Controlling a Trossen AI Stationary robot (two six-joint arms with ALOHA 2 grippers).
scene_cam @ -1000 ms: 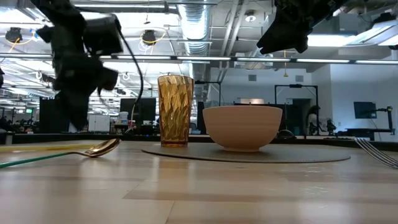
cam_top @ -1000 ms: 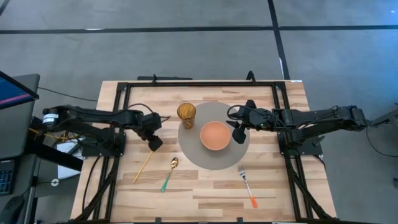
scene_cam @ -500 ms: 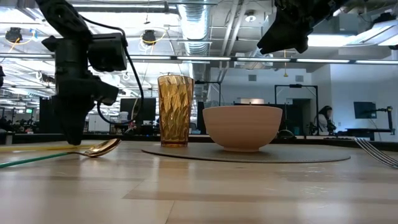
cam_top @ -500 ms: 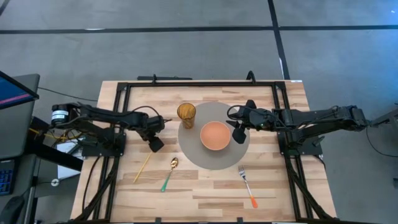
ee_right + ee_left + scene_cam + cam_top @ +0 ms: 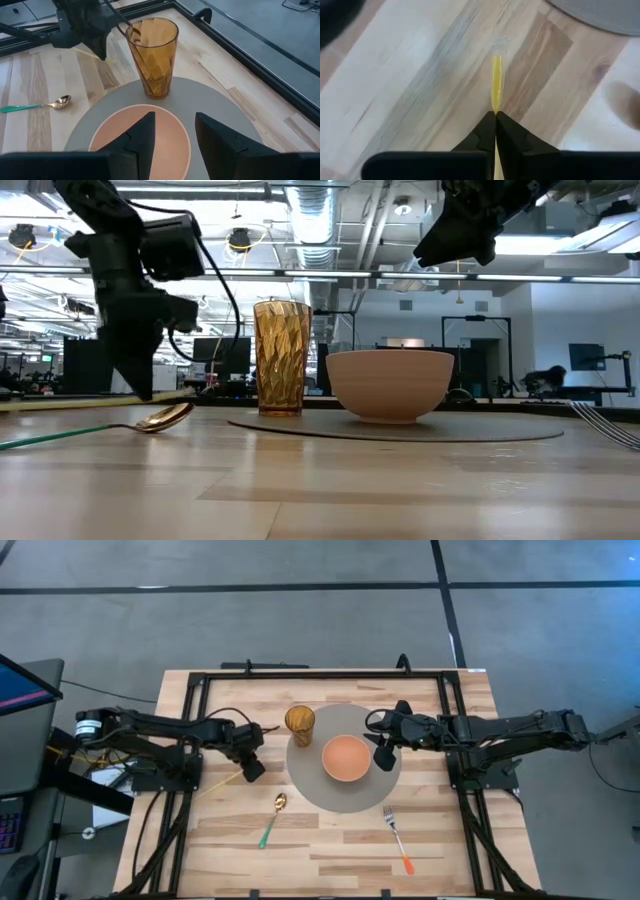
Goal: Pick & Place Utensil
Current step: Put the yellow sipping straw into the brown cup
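Note:
A thin yellow utensil is held by my left gripper, left of the round grey mat; it also shows in the low view. On the mat stand an amber glass and a pink bowl. A gold spoon with a green handle lies on the table near the mat. A fork with an orange handle lies near the table's right front. My right gripper is open and empty above the mat's right side. My left gripper pinches the yellow utensil between its two shut fingers, near the end toward the mat; a short piece sticks out past the fingertips. The fingers come from above, across the utensil. The long free part reaches toward the table's left edge, nearly level and seemingly just off the wood.
A black frame runs round the table's far and side edges. Bare wood lies along the near edge between spoon and fork. A monitor stands off the table's left.
My left gripper has dipped onto the yellow utensil's far end, then risen a little while turning. The utensil's free end has swung from pointing at the near edge to pointing toward the left edge, and it sits higher in the low view.

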